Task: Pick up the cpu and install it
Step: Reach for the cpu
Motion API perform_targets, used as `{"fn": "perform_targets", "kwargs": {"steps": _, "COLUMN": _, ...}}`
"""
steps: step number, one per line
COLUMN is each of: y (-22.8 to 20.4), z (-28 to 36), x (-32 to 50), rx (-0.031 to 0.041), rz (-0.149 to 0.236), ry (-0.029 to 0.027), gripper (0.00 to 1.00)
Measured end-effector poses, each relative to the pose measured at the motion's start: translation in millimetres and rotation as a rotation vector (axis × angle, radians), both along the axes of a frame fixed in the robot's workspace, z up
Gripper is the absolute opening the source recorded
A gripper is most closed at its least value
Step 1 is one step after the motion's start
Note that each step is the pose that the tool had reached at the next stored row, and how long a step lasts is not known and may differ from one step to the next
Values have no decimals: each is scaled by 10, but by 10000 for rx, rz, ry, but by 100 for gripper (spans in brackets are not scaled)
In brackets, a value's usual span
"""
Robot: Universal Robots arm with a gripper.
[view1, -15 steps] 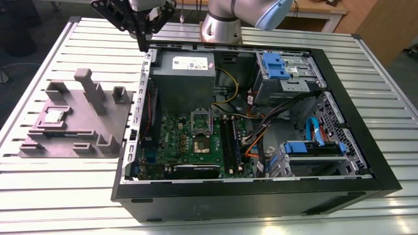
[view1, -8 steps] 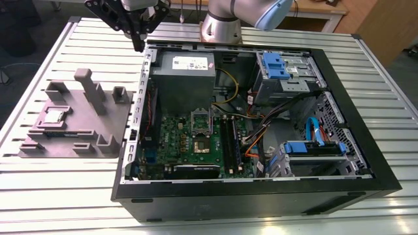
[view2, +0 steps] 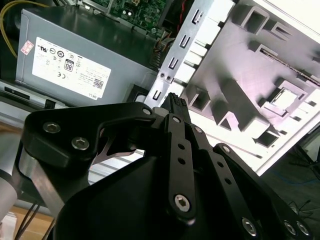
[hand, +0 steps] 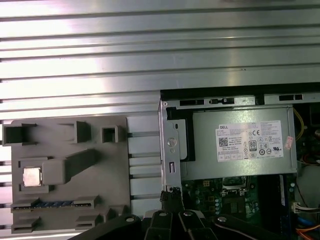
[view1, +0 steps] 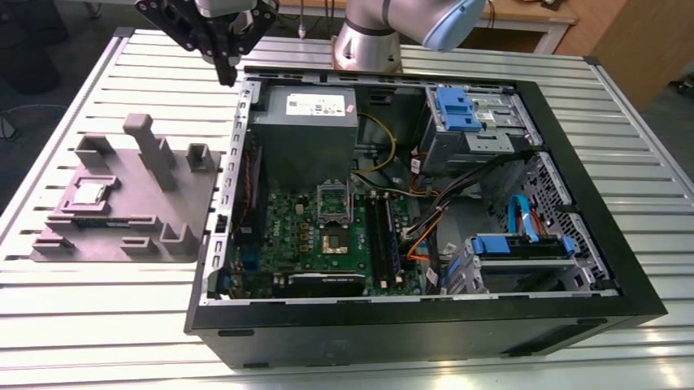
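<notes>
Tool (view2: pixel 172 102) sits nearest in both wrist views, jaws pressed together and gripping nothing. In the exterior view it hangs above the 11 o'clock corner of the computer case (view1: pixel 434 329). Cpu (view1: pixel 89 192) lies seated in the grey fixture (view1: pixel 152 227) on the table (view1: pixel 97 325), at 9 o'clock from the case, well apart from the tool. Motherboard socket (view1: pixel 333 241) shows a brownish centre.

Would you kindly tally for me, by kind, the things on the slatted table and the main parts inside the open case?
Chip: 1
Grey holder: 1
Computer case: 1
Power supply box: 1
Green board: 1
Blue drive brackets: 2
Total: 7
</notes>
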State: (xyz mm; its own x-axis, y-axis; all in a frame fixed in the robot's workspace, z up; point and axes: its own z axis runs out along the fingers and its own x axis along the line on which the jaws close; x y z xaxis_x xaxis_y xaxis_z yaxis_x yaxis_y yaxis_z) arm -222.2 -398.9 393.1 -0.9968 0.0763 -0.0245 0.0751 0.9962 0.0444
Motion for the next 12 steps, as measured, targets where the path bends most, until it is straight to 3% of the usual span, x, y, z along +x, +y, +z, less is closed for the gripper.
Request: {"fn": "perform_targets", "kwargs": {"steps": 12, "y": 0, "z": -2, "x": -147, "rx": 1, "rz": 1, "ry": 0, "gripper": 10}}
